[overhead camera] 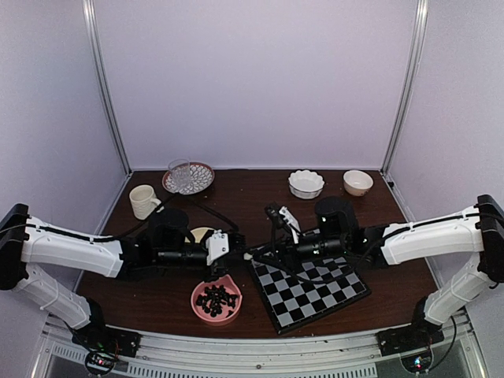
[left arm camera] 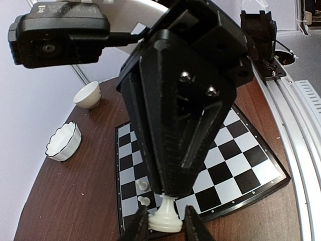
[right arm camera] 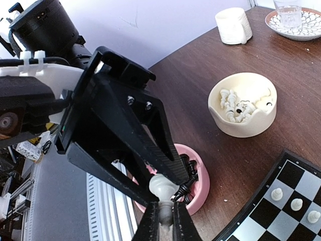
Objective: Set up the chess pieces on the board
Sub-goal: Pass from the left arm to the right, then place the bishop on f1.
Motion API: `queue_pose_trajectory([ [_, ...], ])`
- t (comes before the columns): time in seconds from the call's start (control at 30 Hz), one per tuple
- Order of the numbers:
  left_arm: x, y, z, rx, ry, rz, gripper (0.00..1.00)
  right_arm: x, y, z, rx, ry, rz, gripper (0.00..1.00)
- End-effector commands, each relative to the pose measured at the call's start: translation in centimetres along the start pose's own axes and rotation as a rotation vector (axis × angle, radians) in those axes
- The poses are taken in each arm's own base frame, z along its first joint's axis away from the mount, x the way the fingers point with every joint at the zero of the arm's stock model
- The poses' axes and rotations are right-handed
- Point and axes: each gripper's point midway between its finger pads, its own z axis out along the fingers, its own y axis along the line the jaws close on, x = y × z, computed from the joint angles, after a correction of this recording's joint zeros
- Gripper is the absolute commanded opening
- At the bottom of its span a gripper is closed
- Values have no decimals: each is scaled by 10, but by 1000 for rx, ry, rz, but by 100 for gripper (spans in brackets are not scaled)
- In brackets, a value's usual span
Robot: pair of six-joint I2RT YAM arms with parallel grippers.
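Near the bench edge, a pink bowl (overhead camera: 195,302) holds black chessmen. Just beyond it, at the far-left corner of the board (overhead camera: 315,291), the left gripper (left arm camera: 165,227) and right gripper (right arm camera: 164,221) are both clamped on one white chess piece (right arm camera: 161,187). If either gripper pulls away before the other lets go, the piece could twist free and drop into the bowl.

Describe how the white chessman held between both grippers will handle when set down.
The white chessman looks tall over a small round base, so it may tip if released tilted. Its smooth glossy surface could slip in the left gripper. Being tiny, probably very light.
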Motion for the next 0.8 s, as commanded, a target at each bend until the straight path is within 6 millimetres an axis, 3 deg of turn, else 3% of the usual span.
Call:
queue_pose_trajectory([
  [0.0,-18,2,-5,-12,-69,3,34,-4,-2,2,23,-11,-6,4],
  [0.23,-15,14,-13,-93,-67,-33,61,-9,-32,-15,237,9,-29,2],
  [0.47,-13,39,-30,-215,-43,-104,71,-8,-75,-42,538,127,-62,2],
  [0.63,4,67,-39,-303,19,-241,74,-8,-88,-51,628,220,-73,4],
  [0.77,20,92,-46,-403,101,-342,91,-20,-87,-53,669,297,-58,4],
])
